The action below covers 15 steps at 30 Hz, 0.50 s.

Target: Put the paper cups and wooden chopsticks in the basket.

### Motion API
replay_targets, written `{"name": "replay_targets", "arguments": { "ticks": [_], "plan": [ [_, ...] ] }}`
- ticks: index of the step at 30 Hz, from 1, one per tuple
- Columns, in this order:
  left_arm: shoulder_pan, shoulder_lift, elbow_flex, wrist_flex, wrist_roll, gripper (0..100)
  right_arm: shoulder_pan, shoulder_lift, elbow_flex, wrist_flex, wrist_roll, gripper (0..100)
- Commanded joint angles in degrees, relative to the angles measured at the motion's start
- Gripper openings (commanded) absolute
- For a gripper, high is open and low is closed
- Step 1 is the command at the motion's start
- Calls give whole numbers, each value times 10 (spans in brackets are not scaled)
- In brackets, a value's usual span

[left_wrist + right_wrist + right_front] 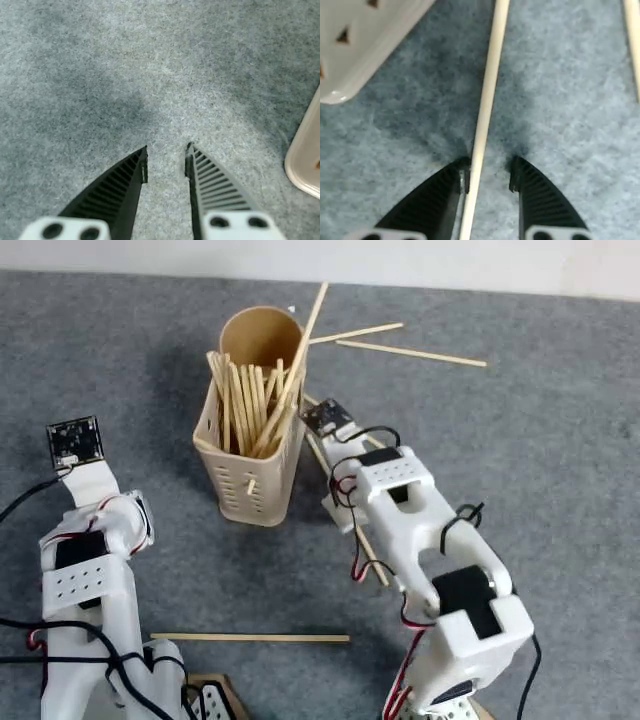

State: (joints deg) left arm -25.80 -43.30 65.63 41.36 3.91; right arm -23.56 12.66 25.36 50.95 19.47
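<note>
Nearest the front edge, a loose chopstick (250,638) is lying flat on the grey table (560,440), between the two arm bases.

Left arm: standing well off to the left of the basket (250,455). The left pincer (166,150) is pointing down at bare table, fingers gaping fairly wide, gripping nothing. A rounded corner of the basket is just showing at the edge of its wrist view.

Right arm: leaning in low, just right of the basket. The right pincer (489,160) is sitting down at the table with its fingers parted, straddling a single chopstick (487,100). The stick is running lengthwise through the gap, hugging one finger and leaving space before the other, so it is not being pinched. A second stick (632,40) is lying off to one side in that wrist view, apart from the pincer.

Basket: standing upright mid-table, carrying a bundle of chopsticks (250,410) standing on end. One long stick is leaning out over the rim. A paper cup (260,335) is sitting in the far end of the basket, mouth up.

Farthest back, two more chopsticks (412,353) are lying on the table beyond the basket, to its right.
</note>
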Motion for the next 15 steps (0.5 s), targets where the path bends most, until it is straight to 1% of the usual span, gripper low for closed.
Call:
{"name": "replay_targets", "arguments": {
  "ticks": [1,9,12,15],
  "plan": [
    [8,0,-2,-10,-6,149,38,42,-55,22,6,160],
    [8,0,-2,-10,-6,149,131,128,-258,31,7,160],
    [8,0,-2,-10,-6,149,142,184,-328,62,33,160],
    [8,0,-2,-10,-6,149,143,231,-401,102,38,160]
  ]
}}
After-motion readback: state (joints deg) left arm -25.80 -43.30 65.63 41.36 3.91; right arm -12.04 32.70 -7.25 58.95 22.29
